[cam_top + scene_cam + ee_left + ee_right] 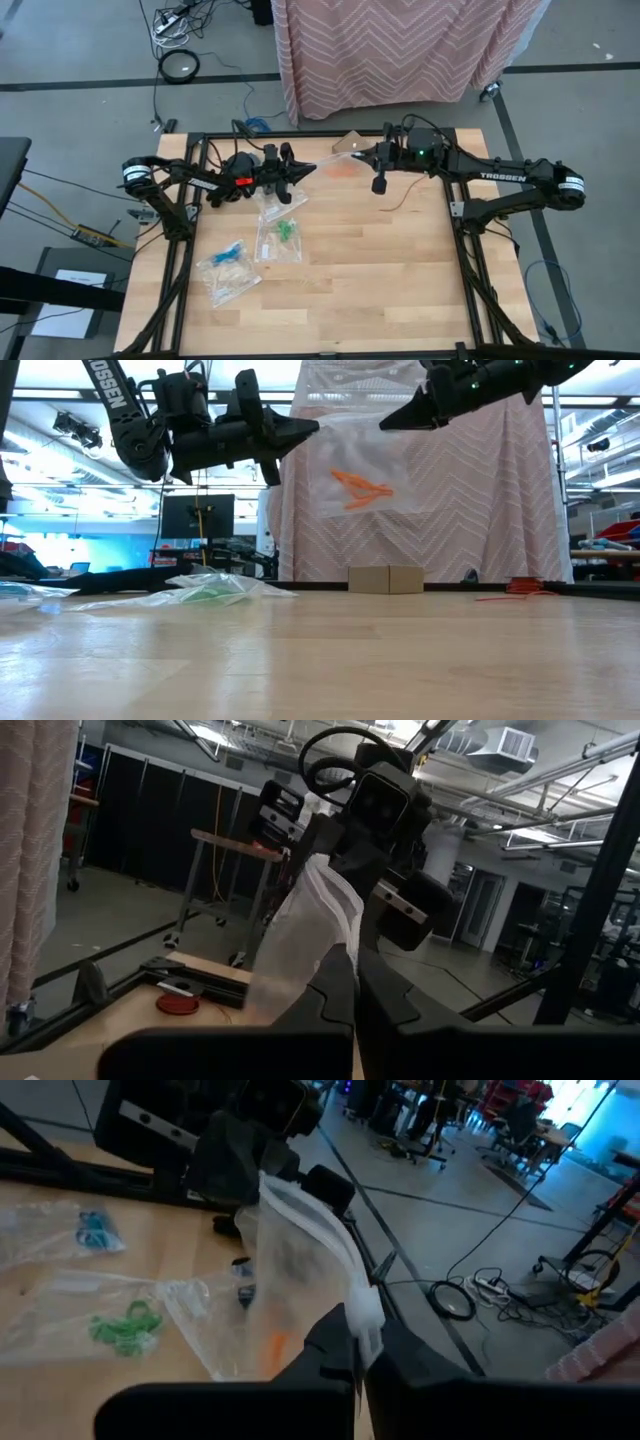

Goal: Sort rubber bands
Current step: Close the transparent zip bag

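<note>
Wooden table, bags, pink curtain

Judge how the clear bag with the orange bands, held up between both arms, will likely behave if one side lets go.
The clear zip bag hangs limp between the left end effector and right end effector, so it would probably swing and fold. It looks light; the orange rubber bands would likely slide around inside.

Table – pale matt wood; zip bags – clear glossy plastic; curtain – woven cloth.
</note>
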